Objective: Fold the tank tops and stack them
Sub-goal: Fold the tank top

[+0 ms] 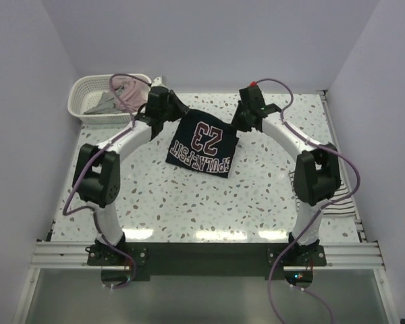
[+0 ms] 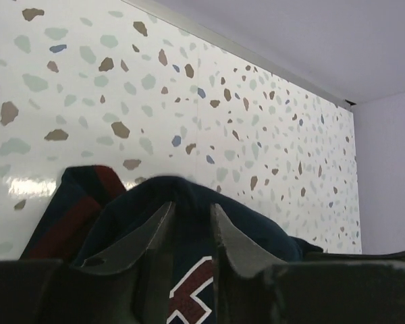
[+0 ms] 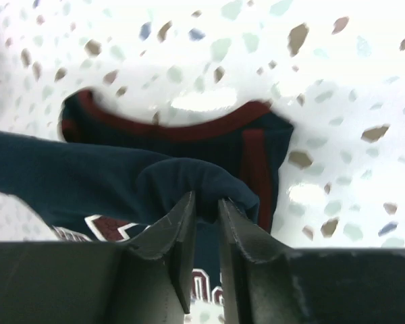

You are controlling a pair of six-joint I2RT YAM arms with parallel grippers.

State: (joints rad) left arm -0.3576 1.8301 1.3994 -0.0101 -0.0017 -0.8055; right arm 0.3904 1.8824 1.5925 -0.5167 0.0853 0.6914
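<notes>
Over speckled table [image 1: 189, 202], left gripper [image 2: 191, 206] and right gripper [image 3: 206, 198] pinch bunched navy top [image 1: 201, 156].

In the left wrist view, the left gripper [image 2: 191, 214] and the frame's bottom edge cut off most of the navy tank top's [image 2: 256, 226] print. In the right wrist view, glare washes out the table [image 3: 337, 81], and the lettering runs off the bottom beside the right gripper [image 3: 206, 202]. In the top view, the shirt's far edge shows between the two grippers. At lower right, the striped tank top [image 1: 342, 200] sits mostly behind the right arm [image 1: 315, 177]. Cloth [image 1: 118, 94] in the basket [image 1: 79, 101], upper left, is too small to separate into garments.
</notes>
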